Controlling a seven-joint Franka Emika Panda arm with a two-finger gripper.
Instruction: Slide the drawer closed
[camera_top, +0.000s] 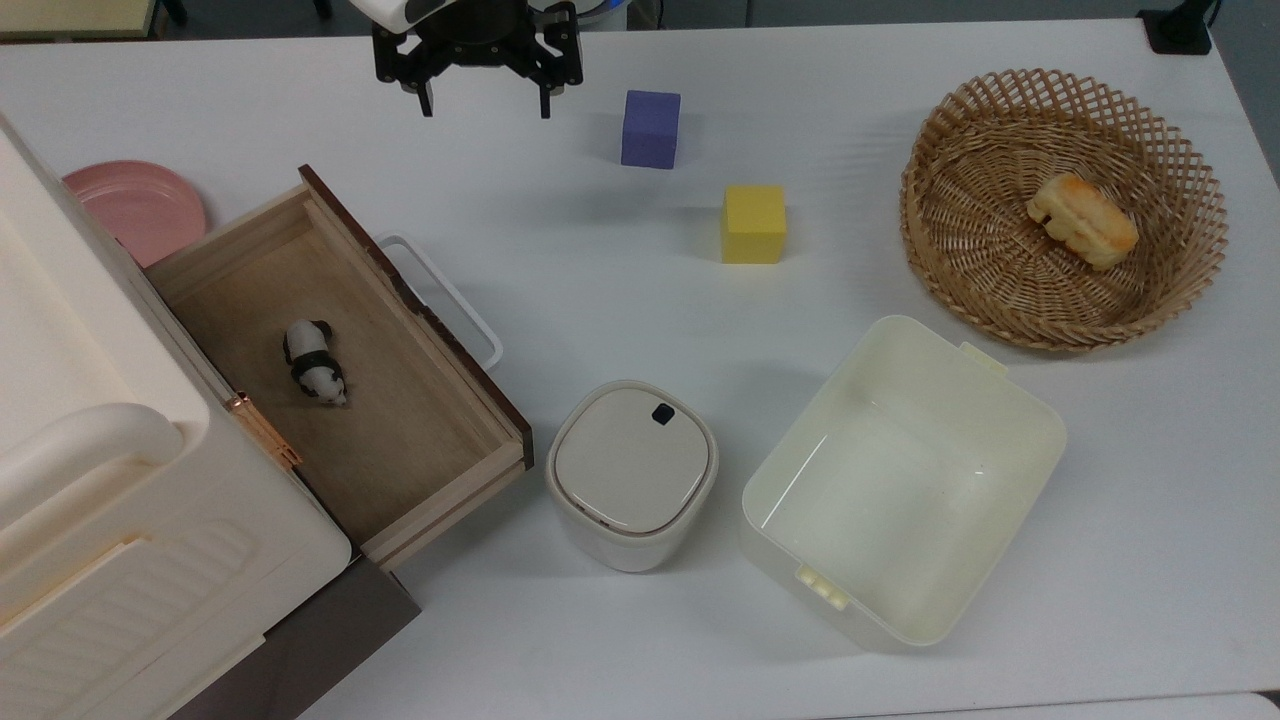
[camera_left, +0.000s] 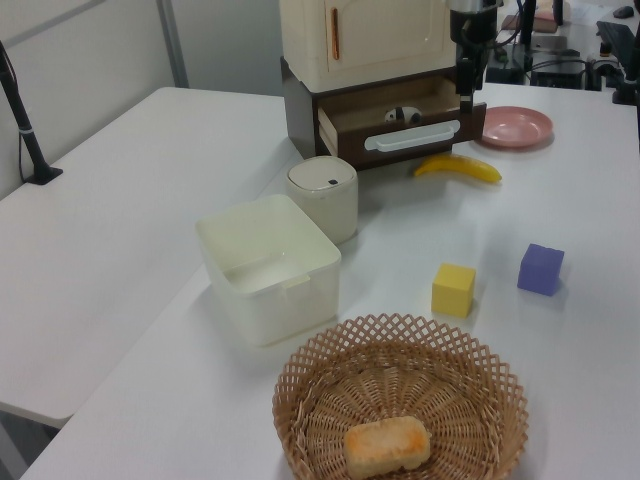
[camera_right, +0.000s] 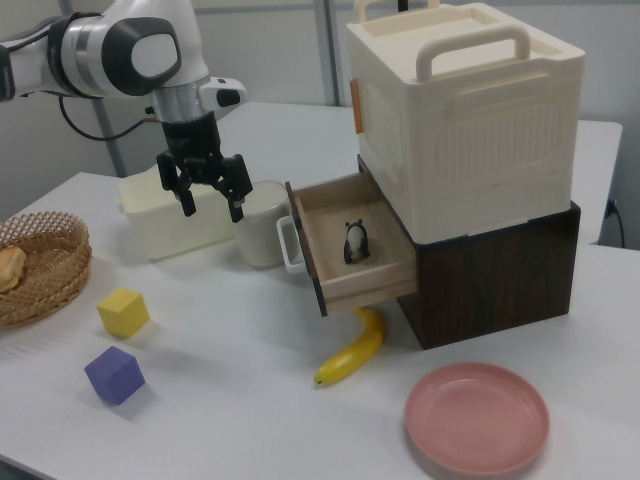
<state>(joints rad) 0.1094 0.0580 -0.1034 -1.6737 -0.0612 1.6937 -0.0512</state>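
The drawer (camera_top: 400, 430) stands pulled out of the dark base under the cream cabinet (camera_top: 90, 470). Its dark front panel (camera_right: 304, 250) carries a white loop handle (camera_top: 447, 300). A small panda figure (camera_top: 316, 362) lies on the plywood floor inside. My gripper (camera_top: 486, 108) hovers open above the table near the top view's upper edge, up and to the right of the handle, with nothing between its fingers. In the right view my gripper (camera_right: 212, 211) hangs left of the drawer (camera_right: 350, 215), apart from it. The drawer (camera_left: 410, 135) is at the back in the left view.
A lidded cream bin (camera_top: 632, 472) stands close to the drawer's corner, with a cream tub (camera_top: 905, 480) beside it. A banana (camera_right: 352, 352) lies under the drawer's end, near a pink plate (camera_right: 478, 417). A purple cube (camera_top: 651, 128), a yellow cube (camera_top: 754, 223) and a basket (camera_top: 1000, 270) holding bread are further off.
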